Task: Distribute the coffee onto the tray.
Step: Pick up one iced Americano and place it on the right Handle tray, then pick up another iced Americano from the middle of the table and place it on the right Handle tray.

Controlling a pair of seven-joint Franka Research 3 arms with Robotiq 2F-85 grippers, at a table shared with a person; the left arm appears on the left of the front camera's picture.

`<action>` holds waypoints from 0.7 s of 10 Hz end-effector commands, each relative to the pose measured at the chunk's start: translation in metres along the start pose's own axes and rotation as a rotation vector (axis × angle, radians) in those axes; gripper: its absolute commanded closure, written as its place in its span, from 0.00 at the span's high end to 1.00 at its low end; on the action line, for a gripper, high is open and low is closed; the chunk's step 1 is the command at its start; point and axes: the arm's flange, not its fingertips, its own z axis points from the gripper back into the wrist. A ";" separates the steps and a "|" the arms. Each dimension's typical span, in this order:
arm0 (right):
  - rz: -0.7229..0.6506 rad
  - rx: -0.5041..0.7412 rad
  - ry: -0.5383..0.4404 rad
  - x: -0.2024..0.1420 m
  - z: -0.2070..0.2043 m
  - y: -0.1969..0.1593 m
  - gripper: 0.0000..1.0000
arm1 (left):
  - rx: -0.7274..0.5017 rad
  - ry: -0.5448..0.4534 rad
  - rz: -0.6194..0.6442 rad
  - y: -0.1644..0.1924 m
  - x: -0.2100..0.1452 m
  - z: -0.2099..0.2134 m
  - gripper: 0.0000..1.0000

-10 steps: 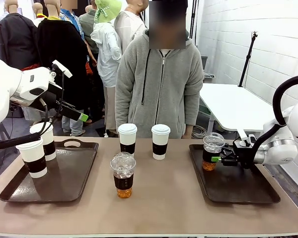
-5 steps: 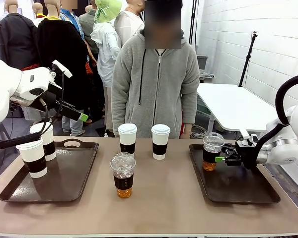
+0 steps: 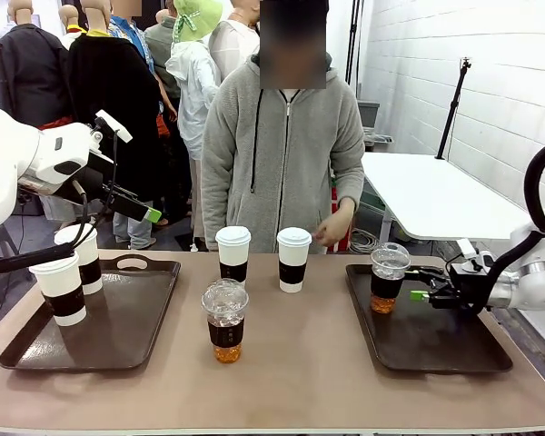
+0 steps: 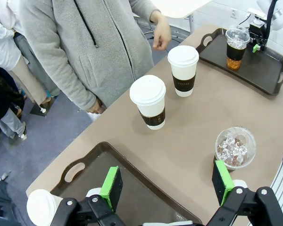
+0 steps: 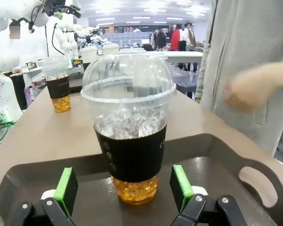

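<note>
Right jaws have backed off the dome-lidded cup, open; left jaws spread too (right arm cropped).

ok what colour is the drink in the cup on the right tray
The drink is amber; the right wrist view shows it best.

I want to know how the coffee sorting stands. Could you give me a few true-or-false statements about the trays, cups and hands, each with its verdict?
The left tray holds two white cups. True.
The right tray holds two clear cups. False: it holds one clear cup.
The right hand grips that cup. False: it is open and not touching it.
Three cups stand on the table between the trays. True.
</note>
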 end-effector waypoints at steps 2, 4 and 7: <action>-0.032 -0.018 -0.005 0.005 0.005 0.016 1.00 | 0.003 0.001 0.004 0.001 -0.001 0.000 1.00; -0.013 -0.019 -0.004 -0.001 0.008 0.009 1.00 | 0.003 0.001 0.004 0.001 -0.001 0.000 1.00; -0.013 -0.019 -0.004 -0.001 0.008 0.009 1.00 | 0.003 0.001 0.004 0.001 -0.001 0.000 1.00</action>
